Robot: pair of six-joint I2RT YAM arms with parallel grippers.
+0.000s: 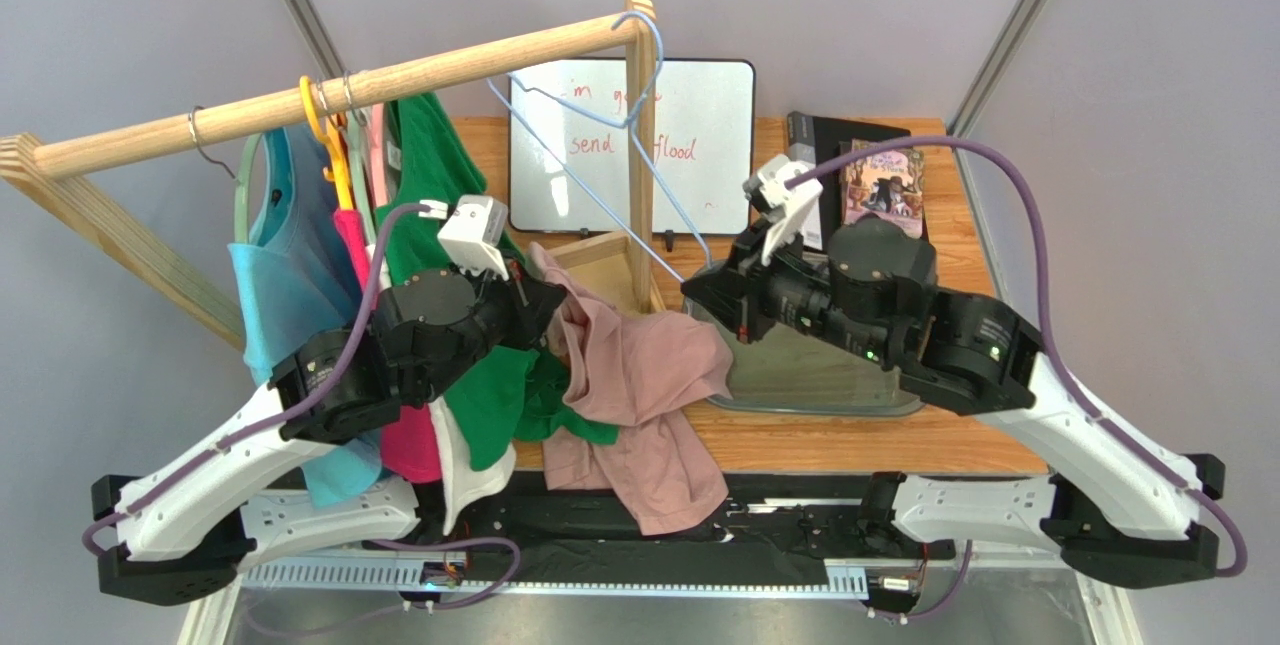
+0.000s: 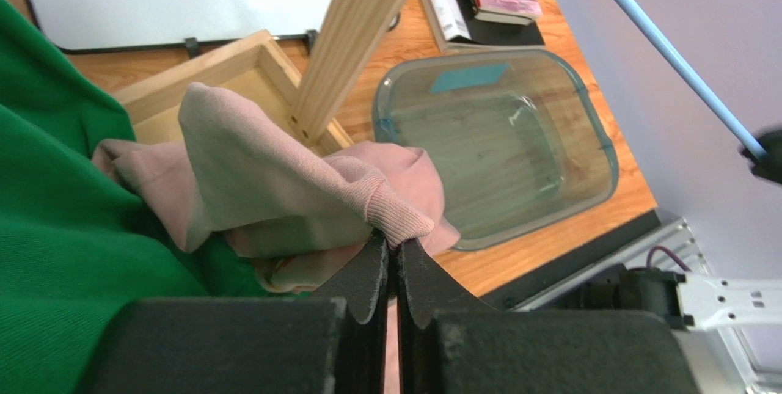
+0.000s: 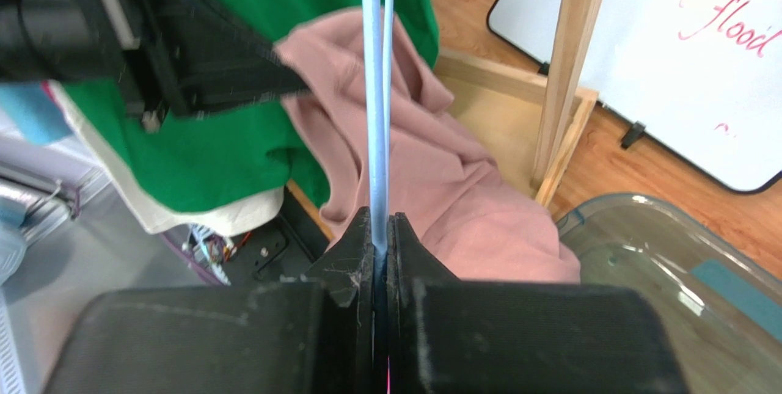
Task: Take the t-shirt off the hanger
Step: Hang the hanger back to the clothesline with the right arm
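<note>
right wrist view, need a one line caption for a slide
The right gripper shut on the blue hanger, the pink t-shirt lying below it.

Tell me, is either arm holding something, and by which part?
Left tool pinches the pink t-shirt by a ribbed edge. Right tool clamps the light blue hanger where two of its wires meet.

The t-shirt point(image 1: 646, 375) is dusty pink, the hanger point(image 3: 377, 194) pale blue, the neighbouring garment point(image 2: 64, 229) green, and the tabletop point(image 1: 842, 443) wood-brown. The whiteboard point(image 1: 706, 105) lettering looks reddish.
</note>
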